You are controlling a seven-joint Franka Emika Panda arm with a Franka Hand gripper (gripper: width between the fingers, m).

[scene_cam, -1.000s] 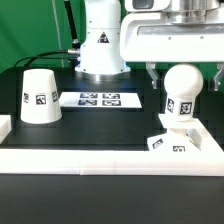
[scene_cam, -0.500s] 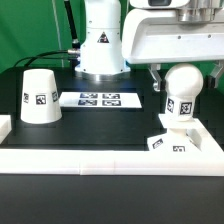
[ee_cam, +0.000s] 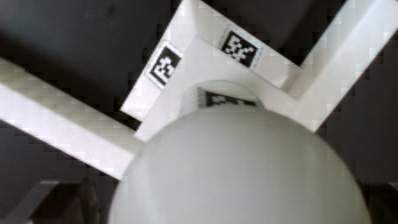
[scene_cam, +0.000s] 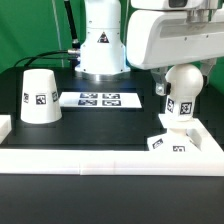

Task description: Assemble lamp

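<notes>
The white ball-topped bulb (scene_cam: 184, 95) stands upright on the flat square base (scene_cam: 172, 143) at the exterior view's right. My gripper (scene_cam: 183, 88) hangs over the bulb with a dark finger (scene_cam: 159, 89) on each side of the ball, close to it; a thin gap still seems to show. In the wrist view the bulb (ee_cam: 222, 160) fills the space between the jaws, with the tagged base (ee_cam: 196, 60) beyond it. The cone shade (scene_cam: 38, 97) stands alone, wide end down, at the exterior view's left.
The marker board (scene_cam: 98, 98) lies flat between the shade and the bulb. The big white robot pedestal (scene_cam: 100, 45) stands behind it. A low white wall (scene_cam: 100, 157) runs along the front and turns up the sides of the black table.
The gripper has stayed at the same height around the bulb and its fingers have stayed open. Bulb, base and shade have not moved.
</notes>
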